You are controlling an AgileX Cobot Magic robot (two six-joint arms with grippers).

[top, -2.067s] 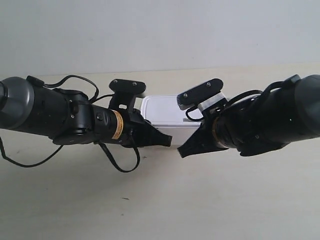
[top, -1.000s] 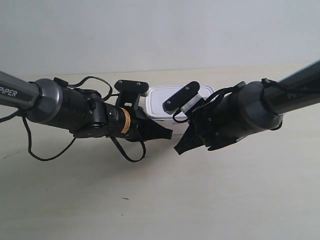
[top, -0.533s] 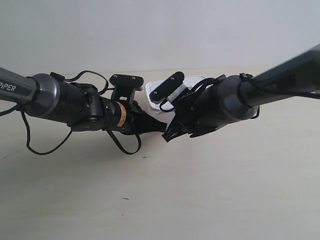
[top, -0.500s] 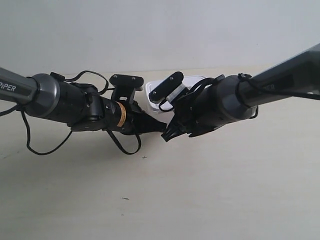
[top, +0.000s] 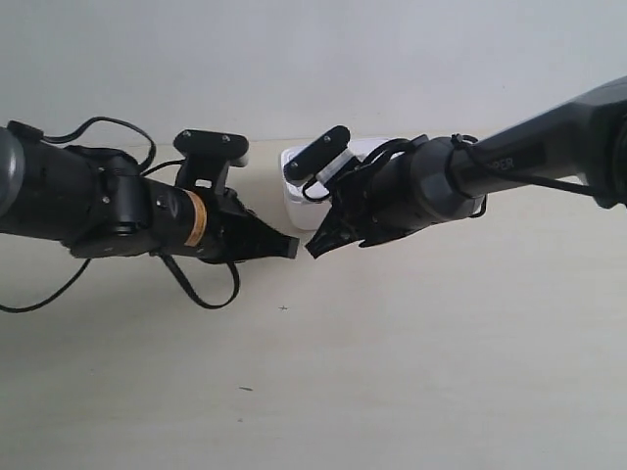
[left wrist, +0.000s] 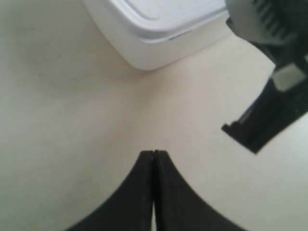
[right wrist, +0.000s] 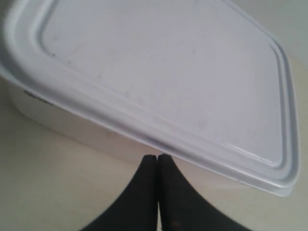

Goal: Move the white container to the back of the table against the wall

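The white container [top: 298, 192] stands at the back of the table [top: 411, 372], close under the wall [top: 313, 59], mostly hidden by the right arm. My right gripper [top: 313, 249] is shut; in the right wrist view its tips [right wrist: 157, 156] lie at the container's [right wrist: 159, 82] side wall, just below the lid rim. Whether they touch it I cannot tell. My left gripper [top: 291, 247] is shut and empty, above the bare table apart from the container [left wrist: 163, 29]. In the left wrist view its tips [left wrist: 153, 152] face the right gripper [left wrist: 239, 132].
Loose black cables [top: 201, 289] hang from the left arm near the tabletop. Tiny dark specks [top: 283, 308] mark the table in front of the grippers. The two gripper tips are only a short gap apart.
The container has slid back toward the wall with the right gripper following behind it. The left arm has drawn away to the exterior view's left, off the container.
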